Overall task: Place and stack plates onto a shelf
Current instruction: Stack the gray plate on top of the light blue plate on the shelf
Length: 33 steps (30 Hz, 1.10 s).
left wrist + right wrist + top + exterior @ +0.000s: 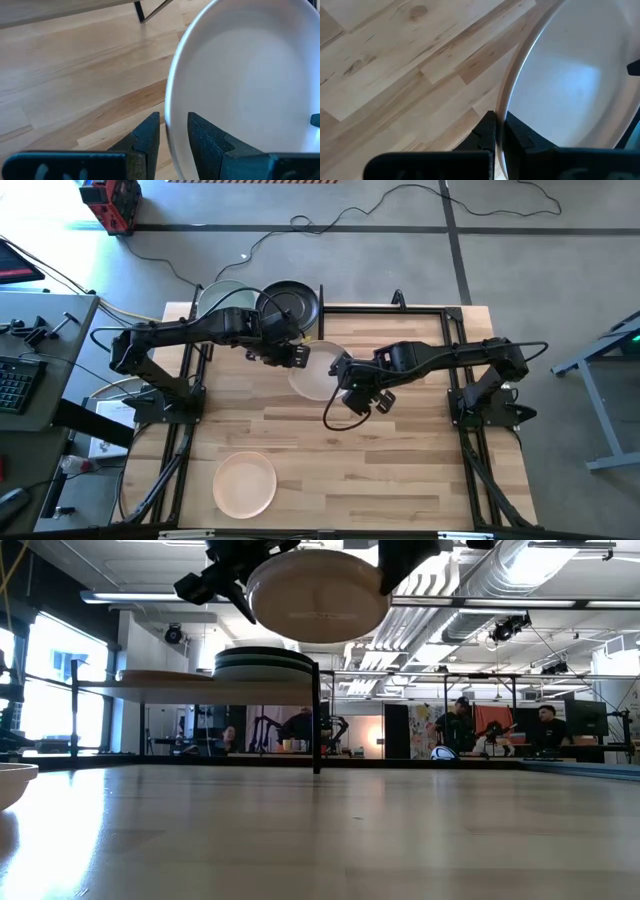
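High view: both arms reach to mid-bench, and a white plate sits between them. The left hand straddles the plate's rim on one side, the right hand pinches the opposite rim. Just behind the left hand a black plate tops a stack on the shelf at the back of the bench, just left of centre, with a paler plate edge showing beside it. A peach-pink plate lies alone near the front edge of the bench, well apart from the arms. Low view: the white plate hangs in the air well above the bench top, roughly level, with dark hand parts on both sides. Behind it the shelf board carries a stack of plates at its right end and a flatter plate at the left. A pale rim pokes in at the picture's left edge; people sit in the room beyond. Left wrist view: the fingers straddle the white plate's rim, not yet clamped on it, with a black shelf leg visible farther off. Right wrist view: the fingers are clenched tight on the thin rim of the same plate, bench planks below.
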Motion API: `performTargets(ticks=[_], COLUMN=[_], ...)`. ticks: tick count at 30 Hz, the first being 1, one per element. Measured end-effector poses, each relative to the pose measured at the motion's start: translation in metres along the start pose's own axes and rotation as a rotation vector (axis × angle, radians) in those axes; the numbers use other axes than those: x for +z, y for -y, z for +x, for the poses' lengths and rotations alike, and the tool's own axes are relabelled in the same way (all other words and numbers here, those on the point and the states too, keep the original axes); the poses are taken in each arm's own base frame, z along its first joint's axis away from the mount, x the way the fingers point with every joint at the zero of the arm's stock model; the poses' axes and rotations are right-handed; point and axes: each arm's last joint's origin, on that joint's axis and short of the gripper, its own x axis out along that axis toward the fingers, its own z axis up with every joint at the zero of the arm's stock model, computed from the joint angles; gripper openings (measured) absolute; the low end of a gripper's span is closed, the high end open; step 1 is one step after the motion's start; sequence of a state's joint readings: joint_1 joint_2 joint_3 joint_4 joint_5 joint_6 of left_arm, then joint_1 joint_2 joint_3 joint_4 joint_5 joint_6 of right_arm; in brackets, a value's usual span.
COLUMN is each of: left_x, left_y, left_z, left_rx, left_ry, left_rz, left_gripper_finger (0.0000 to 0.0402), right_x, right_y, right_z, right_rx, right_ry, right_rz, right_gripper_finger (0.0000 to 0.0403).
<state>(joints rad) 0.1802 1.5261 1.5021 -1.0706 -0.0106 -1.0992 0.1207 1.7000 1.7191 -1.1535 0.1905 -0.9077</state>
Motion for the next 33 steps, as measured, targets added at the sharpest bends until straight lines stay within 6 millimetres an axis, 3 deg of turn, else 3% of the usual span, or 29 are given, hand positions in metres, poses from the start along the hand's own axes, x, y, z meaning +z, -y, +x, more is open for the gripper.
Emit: performTargets(ticks=[7,18,33], left_x=[0.0000,0.0004,0.0002], left_y=[-0.0001,-0.0004,-0.0022], left_z=[0.0000,0.0000,0.0000], left_rx=[0.001,0.006,0.029], left_ry=[0.001,0.007,0.012], left_rz=[0.001,0.010,0.053], left_gripper_finger=[0.0080,0.0007,0.0001], right_x=[-0.0012,-0.0007,0.0023], right_y=[-0.0017,-0.0010,0.0015], right_z=[0.0000,0.0000,-0.0006], right_rx=[0.017,0.010,-0.056], right_ry=[-0.014,-0.008,-0.025], right_rz=[0.003,0.004,0.033], right_gripper_finger=[0.0000,0.0000,0.0000])
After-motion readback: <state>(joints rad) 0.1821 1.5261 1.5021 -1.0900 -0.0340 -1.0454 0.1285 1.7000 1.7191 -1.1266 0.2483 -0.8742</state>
